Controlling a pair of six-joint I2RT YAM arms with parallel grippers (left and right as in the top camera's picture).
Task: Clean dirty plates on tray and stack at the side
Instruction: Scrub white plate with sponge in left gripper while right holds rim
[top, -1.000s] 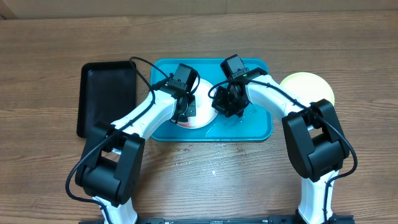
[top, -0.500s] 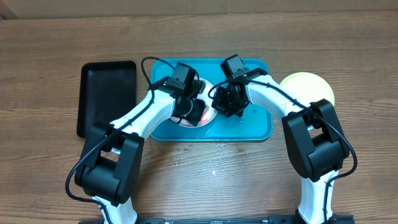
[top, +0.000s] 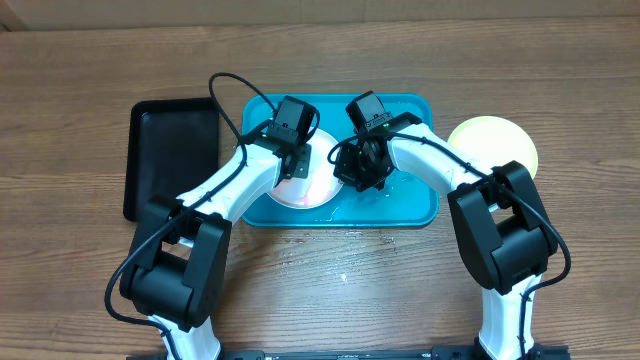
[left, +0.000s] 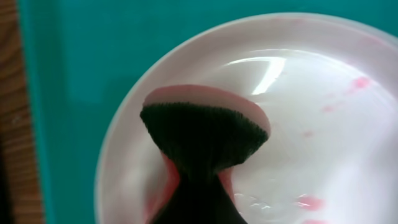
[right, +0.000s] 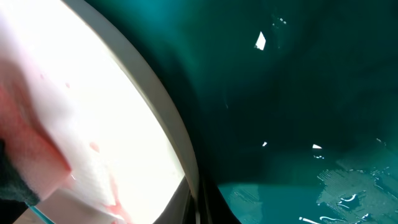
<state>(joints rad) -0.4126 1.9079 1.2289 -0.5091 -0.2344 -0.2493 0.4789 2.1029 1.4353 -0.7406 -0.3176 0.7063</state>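
The white plate (top: 312, 188) lies on the left half of the turquoise tray (top: 410, 205), with red smears on it in the left wrist view (left: 317, 130). My left gripper (top: 296, 160) is shut on the sponge (left: 202, 127), dark scrub face up and pink-stained underneath, pressed on the plate's left part. My right gripper (top: 354, 172) is shut on the plate's right rim (right: 155, 106), its fingers (right: 200, 202) clamping the edge. The yellow-green plate (top: 495, 143) sits on the table right of the tray. The light blue plate is not in view.
A black rectangular tray (top: 170, 155) lies left of the turquoise tray. The tray floor (right: 298, 93) right of the plate is wet with droplets. Both arms crowd over the tray's middle.
My left gripper moved the sponge a little toward the far side of the plate. The right gripper has shifted slightly left, still on the rim.
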